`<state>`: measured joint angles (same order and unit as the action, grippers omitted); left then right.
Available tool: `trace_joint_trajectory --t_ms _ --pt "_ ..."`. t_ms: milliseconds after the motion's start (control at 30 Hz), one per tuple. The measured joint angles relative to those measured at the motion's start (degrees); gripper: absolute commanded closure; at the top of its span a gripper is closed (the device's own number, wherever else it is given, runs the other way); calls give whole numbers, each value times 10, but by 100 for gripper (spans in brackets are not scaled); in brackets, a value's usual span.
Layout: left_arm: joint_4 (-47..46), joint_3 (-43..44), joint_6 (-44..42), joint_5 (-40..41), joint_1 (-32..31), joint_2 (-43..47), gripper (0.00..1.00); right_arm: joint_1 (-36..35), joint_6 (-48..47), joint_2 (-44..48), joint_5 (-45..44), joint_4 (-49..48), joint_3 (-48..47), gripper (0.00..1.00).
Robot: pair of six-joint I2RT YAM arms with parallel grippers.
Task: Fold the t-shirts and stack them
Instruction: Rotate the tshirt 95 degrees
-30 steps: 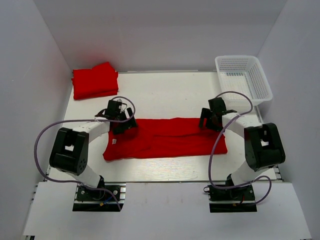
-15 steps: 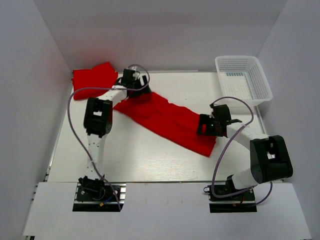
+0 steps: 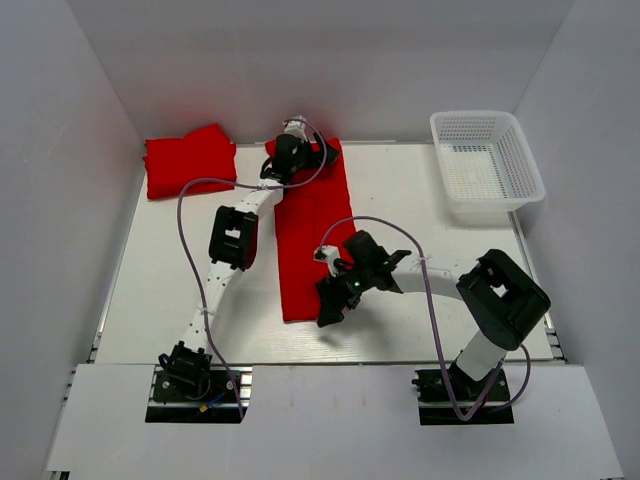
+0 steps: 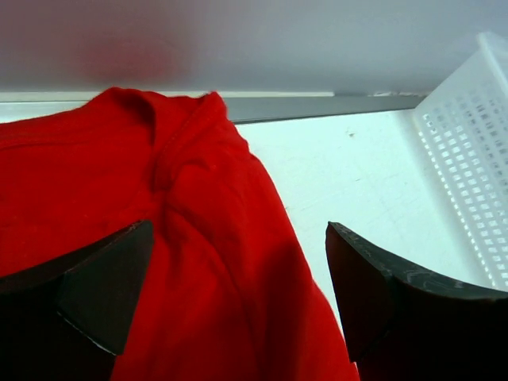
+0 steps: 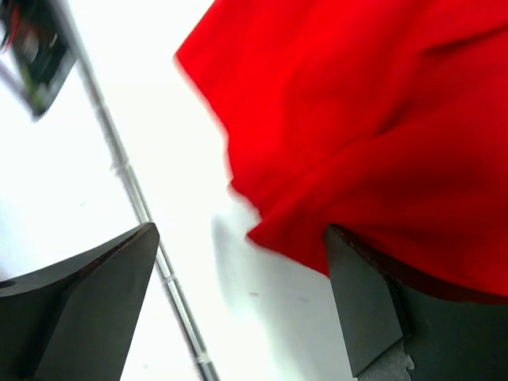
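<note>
Cloth lies long and thin down the middle of the surface (image 3: pixel 430 320). It is one red t-shirt (image 3: pixel 310 230), folded into a strip that runs from the far side to the near side. We think it lies this way so its two ends can be brought together next.

Our left fingers (image 3: pixel 297 150) hang over the far end, spread wide, with the cloth under them and not pinched. Our right fingers (image 3: pixel 332 305) are at the near end, spread wide too, and nothing is squeezed between them. That wrist picture is blurry, so we cannot tell if the edge there lies flat.

The pile of folded t-shirts (image 3: pixel 190 160) sits in the far left corner, well apart from the strip, so we have room to work. We guess this shirt goes on top of it. The white basket (image 3: pixel 480 114) stands in the far right corner.

The shirt is soft and floppy, with bumps and a thick seam at its far end. The basket is hard plastic full of small holes. The surface is flat and smooth.
</note>
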<state>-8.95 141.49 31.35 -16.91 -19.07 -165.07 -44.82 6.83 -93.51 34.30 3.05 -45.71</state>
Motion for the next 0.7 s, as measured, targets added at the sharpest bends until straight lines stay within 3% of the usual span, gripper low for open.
trace_joint_trajectory --t_ms 367,700 --pt "-40 -4 23 15 -19 -7 0 -46 -26 5 -9 73 -32 10" --pt "-9 -26 -55 65 -19 56 0 -47 4 158 -142 111 -34 10"
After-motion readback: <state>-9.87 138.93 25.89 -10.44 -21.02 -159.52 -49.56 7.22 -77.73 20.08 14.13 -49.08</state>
